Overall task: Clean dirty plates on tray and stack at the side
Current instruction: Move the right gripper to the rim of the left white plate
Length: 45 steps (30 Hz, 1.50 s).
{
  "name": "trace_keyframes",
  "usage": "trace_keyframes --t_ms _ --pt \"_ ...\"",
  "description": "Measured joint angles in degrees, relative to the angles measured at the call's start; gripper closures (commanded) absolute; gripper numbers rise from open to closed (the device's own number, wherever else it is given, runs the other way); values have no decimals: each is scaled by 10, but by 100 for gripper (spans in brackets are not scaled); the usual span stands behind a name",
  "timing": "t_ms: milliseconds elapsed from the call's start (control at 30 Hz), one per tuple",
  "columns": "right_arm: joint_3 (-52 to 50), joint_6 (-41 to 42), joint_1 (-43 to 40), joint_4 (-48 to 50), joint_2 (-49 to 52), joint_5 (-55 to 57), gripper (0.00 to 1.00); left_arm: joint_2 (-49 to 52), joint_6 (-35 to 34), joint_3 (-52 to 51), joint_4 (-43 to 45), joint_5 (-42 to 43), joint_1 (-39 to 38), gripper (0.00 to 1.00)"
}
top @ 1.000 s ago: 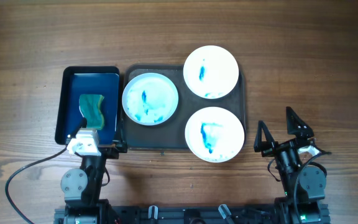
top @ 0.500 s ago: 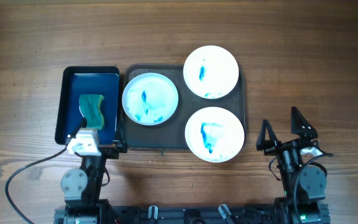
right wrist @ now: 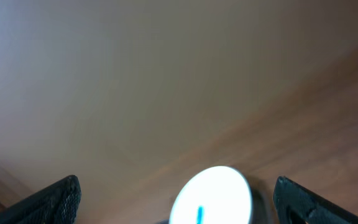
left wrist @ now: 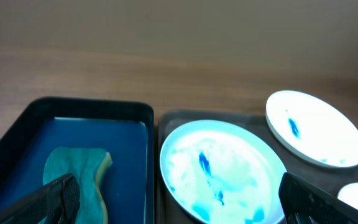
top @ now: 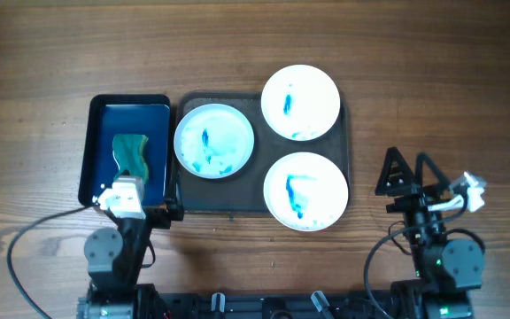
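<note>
Two grippers sat empty near the bottom of the overhead view. The left gripper [left wrist: 178, 190] had its fingers spread wide at the bottom corners of its own camera view, gripping nothing. It hung at the lower edge of the blue tray [top: 91, 151], left of centre, where a green sponge [top: 131, 152] lay. The right gripper [top: 408, 173], at lower right, also had its fingers apart and empty. It was over bare wooden table [top: 432, 71], just right of the dark tray [top: 228, 197].

That dark tray filled the middle of the frame and carried all three plates. These were the left plate [top: 213, 140], the upper plate [top: 300, 101] overhanging the tray's top rim, and the lower plate [top: 305, 190] overhanging its bottom rim. Each was smeared blue, so no cleaning appeared done, and nothing was stacked.

The step in hand seemed to be fetching the sponge. Done well, the left fingers would straddle the sponge's narrow width, close firmly and lift clear of the blue tray's wall. Meanwhile the right gripper would steady a plate's rim against sliding.
</note>
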Motion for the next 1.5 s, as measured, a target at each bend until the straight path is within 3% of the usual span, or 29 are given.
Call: trace_keyframes --t_ms 200,400,600,833,867,900,1100,1500 --pt "196 -117 0 -144 205 -15 0 146 -3 157 -73 14 0 0" --pt "471 -165 0 -370 434 -32 0 306 -40 373 -240 28 0 0" --pt "679 -189 0 -566 599 -36 0 491 -76 565 -425 91 0 0" --pt "709 -221 0 -598 671 -78 1 615 -82 606 -473 118 0 1" --pt "709 -227 0 -599 678 -91 1 630 -82 606 -473 118 0 19" --pt "710 -235 1 -602 687 -103 2 641 -82 606 -477 118 0 21" --pt "718 -250 46 -632 753 -143 11 670 -109 608 -475 87 0 0" --pt "811 -199 244 -595 979 -120 48 669 -127 639 -526 -73 0 3"
